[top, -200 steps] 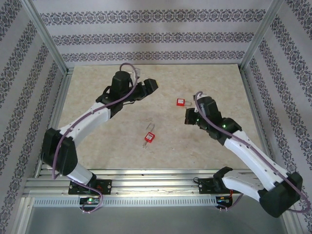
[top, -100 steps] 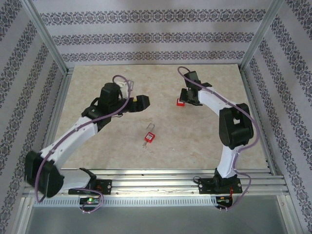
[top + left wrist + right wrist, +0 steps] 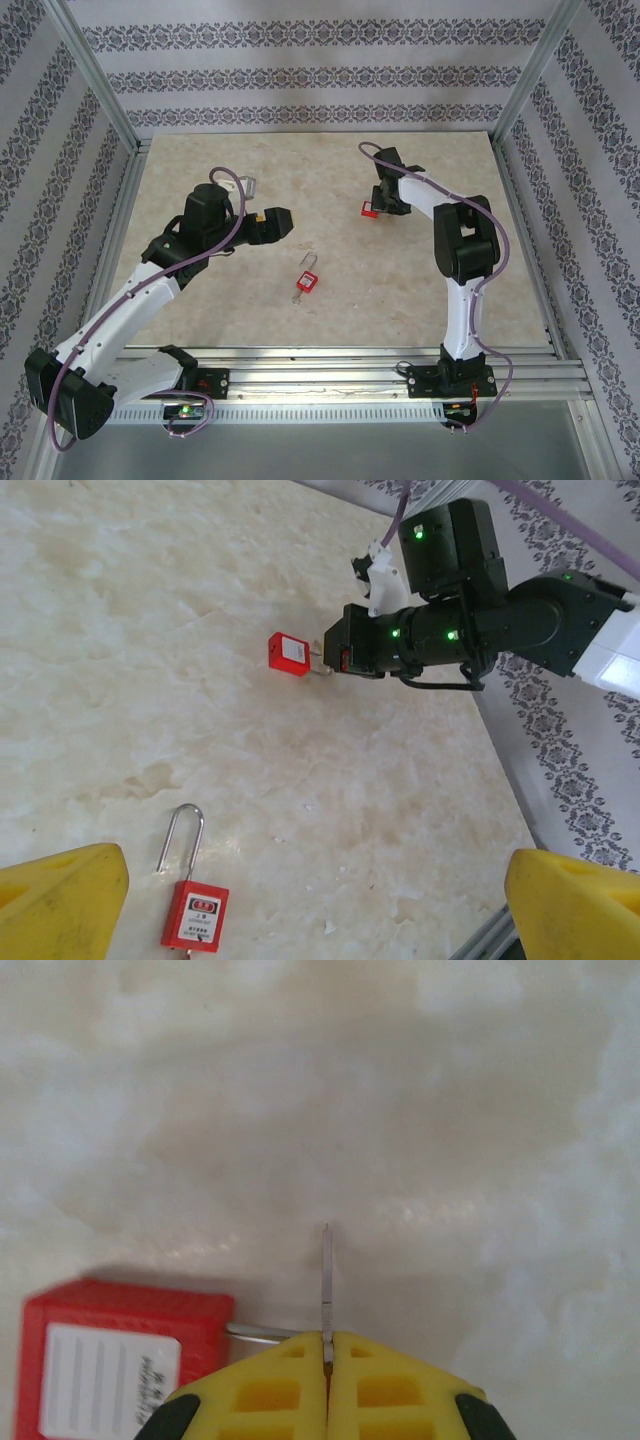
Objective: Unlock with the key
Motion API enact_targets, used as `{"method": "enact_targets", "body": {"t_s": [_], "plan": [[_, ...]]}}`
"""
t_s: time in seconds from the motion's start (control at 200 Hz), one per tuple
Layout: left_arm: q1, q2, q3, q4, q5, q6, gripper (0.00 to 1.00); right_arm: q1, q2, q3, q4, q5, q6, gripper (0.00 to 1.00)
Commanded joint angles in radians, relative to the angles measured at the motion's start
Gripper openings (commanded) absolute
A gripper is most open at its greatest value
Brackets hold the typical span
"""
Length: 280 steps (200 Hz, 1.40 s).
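Yellow fingers of the right claw [image 3: 327, 1345] are now pinched shut on the key [image 3: 326, 1280], a red padlock [image 3: 120, 1360] just left of them, the arm having come down to it. The left claw [image 3: 318, 900] has drawn back, open, above the other padlock [image 3: 195, 915]. Using the key looks next.

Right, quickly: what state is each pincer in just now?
Left pincer: open, holding nothing.
Right pincer: shut on the key.
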Motion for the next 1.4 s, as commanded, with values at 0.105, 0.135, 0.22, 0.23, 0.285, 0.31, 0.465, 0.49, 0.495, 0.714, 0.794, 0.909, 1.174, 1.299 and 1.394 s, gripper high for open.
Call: {"method": "enact_targets", "body": {"t_s": [0.105, 0.135, 0.22, 0.23, 0.285, 0.31, 0.465, 0.49, 0.495, 0.714, 0.794, 0.909, 1.174, 1.299, 1.394], "plan": [[0.027, -0.078, -0.025, -0.086, -0.044, 0.033, 0.98, 0.042, 0.104, 0.150, -0.080, 0.024, -0.072, 0.00], [0.031, -0.087, -0.032, -0.090, -0.048, 0.036, 0.98, 0.051, 0.118, 0.164, -0.089, 0.024, -0.081, 0.00], [0.042, -0.110, -0.049, -0.102, -0.048, 0.036, 0.98, 0.075, 0.159, 0.213, -0.126, 0.030, -0.093, 0.00], [0.044, -0.114, -0.050, -0.104, -0.049, 0.036, 0.98, 0.079, 0.161, 0.216, -0.126, 0.027, -0.095, 0.00], [0.052, -0.127, -0.060, -0.113, -0.048, 0.036, 0.98, 0.094, 0.164, 0.217, -0.117, -0.006, -0.095, 0.00], [0.055, -0.134, -0.065, -0.114, -0.048, 0.038, 0.99, 0.099, 0.164, 0.216, -0.112, -0.017, -0.095, 0.00], [0.073, -0.161, -0.096, -0.114, -0.044, 0.034, 0.99, 0.191, 0.168, 0.241, -0.085, -0.090, -0.172, 0.00], [0.075, -0.163, -0.100, -0.114, -0.045, 0.034, 0.99, 0.200, 0.169, 0.247, -0.087, -0.097, -0.181, 0.00], [0.074, -0.163, -0.101, -0.114, -0.045, 0.033, 0.99, 0.205, 0.169, 0.248, -0.087, -0.099, -0.183, 0.00], [0.080, -0.172, -0.144, -0.104, -0.048, 0.017, 0.99, 0.358, 0.176, 0.270, -0.073, -0.172, -0.237, 0.00], [0.081, -0.173, -0.161, -0.102, -0.053, 0.007, 0.99, 0.390, 0.169, 0.270, -0.073, -0.172, -0.216, 0.00], [0.081, -0.159, -0.182, -0.083, -0.038, -0.030, 0.98, 0.399, 0.110, 0.239, -0.029, -0.179, -0.176, 0.00], [0.031, -0.036, -0.186, -0.023, -0.029, -0.136, 0.94, 0.369, -0.084, 0.211, -0.021, -0.169, -0.115, 0.00], [-0.013, 0.098, -0.149, -0.007, -0.042, -0.191, 0.93, 0.312, -0.213, 0.098, -0.006, -0.147, -0.082, 0.00], [-0.020, 0.230, -0.114, 0.042, 0.003, -0.269, 0.92, 0.286, -0.326, -0.017, 0.022, -0.142, -0.084, 0.00]]}}
